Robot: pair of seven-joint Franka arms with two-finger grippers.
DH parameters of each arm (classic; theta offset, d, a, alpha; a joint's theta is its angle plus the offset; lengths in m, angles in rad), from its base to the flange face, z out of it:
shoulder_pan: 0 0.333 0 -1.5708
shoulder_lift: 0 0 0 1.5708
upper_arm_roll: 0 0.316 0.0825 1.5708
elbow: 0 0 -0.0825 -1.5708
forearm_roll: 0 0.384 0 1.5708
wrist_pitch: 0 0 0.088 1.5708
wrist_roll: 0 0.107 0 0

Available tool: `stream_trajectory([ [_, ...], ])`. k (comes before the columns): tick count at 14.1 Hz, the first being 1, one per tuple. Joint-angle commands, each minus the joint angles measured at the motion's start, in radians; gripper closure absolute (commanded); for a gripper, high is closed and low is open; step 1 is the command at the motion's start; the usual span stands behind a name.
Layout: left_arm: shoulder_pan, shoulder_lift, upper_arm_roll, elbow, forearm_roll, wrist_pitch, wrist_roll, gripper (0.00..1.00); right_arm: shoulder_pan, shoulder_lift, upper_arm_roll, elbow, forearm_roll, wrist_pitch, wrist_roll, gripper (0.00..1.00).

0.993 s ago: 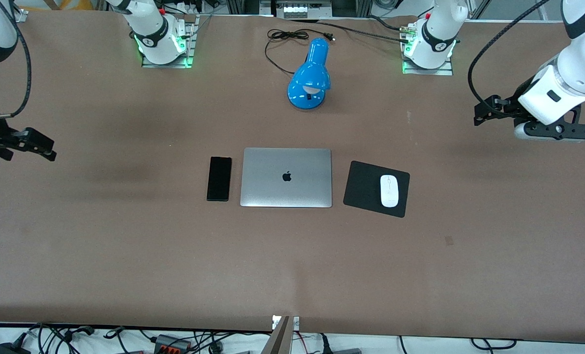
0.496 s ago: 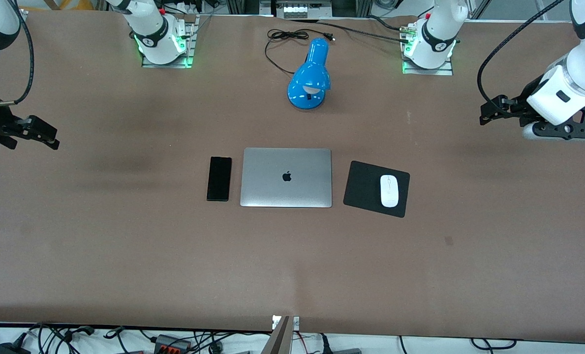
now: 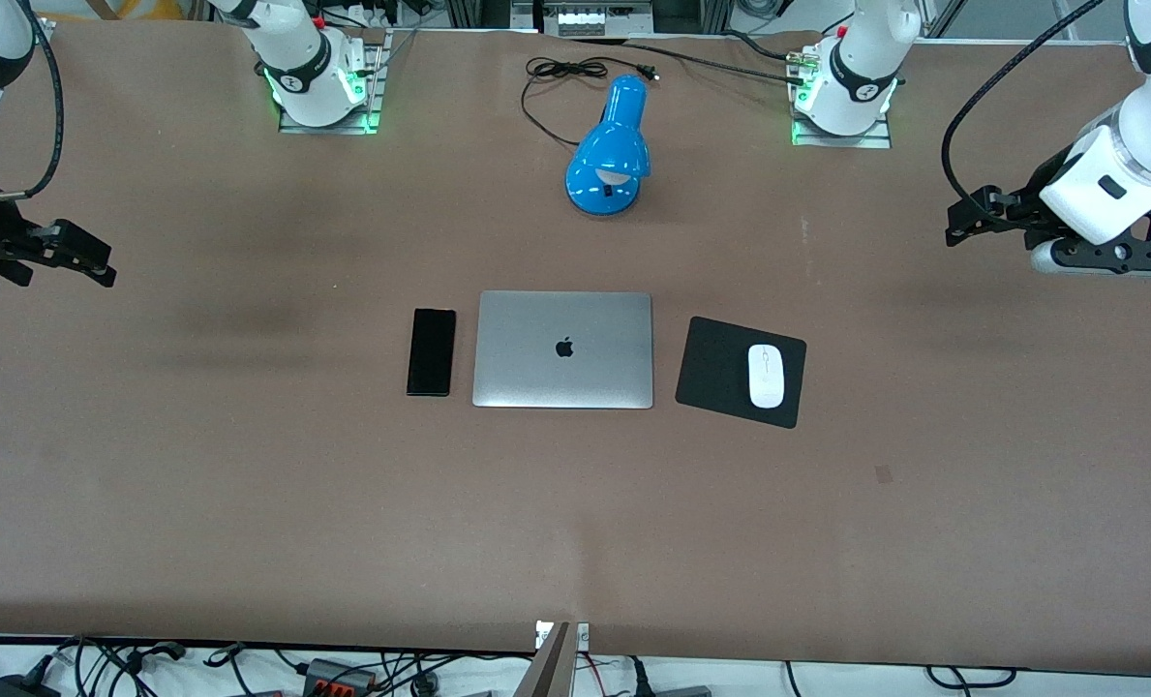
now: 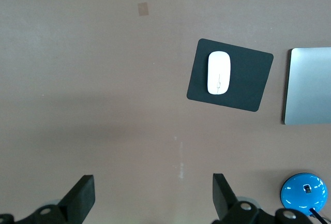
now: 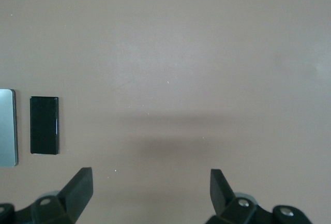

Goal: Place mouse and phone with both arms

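White mouse (image 3: 766,376) lies on the black pad (image 3: 720,368), at the laptop's (image 3: 563,349) three o'clock; the phone (image 3: 431,351) at its nine. Both grippers, left (image 4: 151,198) and right (image 5: 150,190), hover over bare table (image 3: 246,503), fingers apart. Only the front view shows the whole lamp (image 3: 610,150).

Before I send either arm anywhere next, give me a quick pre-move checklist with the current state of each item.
1. Mouse lying on the mouse pad, nothing gripping it: ok.
2. Phone flat on the table beside the laptop, toward the right arm's end, ungripped: ok.
3. Left gripper jaws open and empty, up over bare table at the left arm's end: ok.
4. Right gripper jaws open and empty, over bare table at the right arm's end: ok.
5. Blue lamp and its cord, farther from the front camera than the laptop, apart from both grippers: ok.
6. Whether this is the intended final layout: cannot tell.
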Motion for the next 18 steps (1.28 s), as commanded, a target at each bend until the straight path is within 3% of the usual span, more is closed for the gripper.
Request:
stream_trajectory([
  [1, 0.010, -0.001, -0.005, 0.019, -0.026, -0.035, 0.027, 0.00, -0.043, -0.008, 0.011, 0.011, 0.016, -0.018, -0.009, 0.00],
  [6, 0.012, 0.000, -0.005, 0.019, -0.026, -0.037, 0.028, 0.00, -0.140, -0.013, 0.134, 0.011, 0.016, -0.019, -0.010, 0.00],
  [18, 0.013, 0.000, -0.003, 0.020, -0.026, -0.043, 0.028, 0.00, -0.136, -0.044, 0.135, 0.000, 0.014, -0.054, -0.009, 0.00],
])
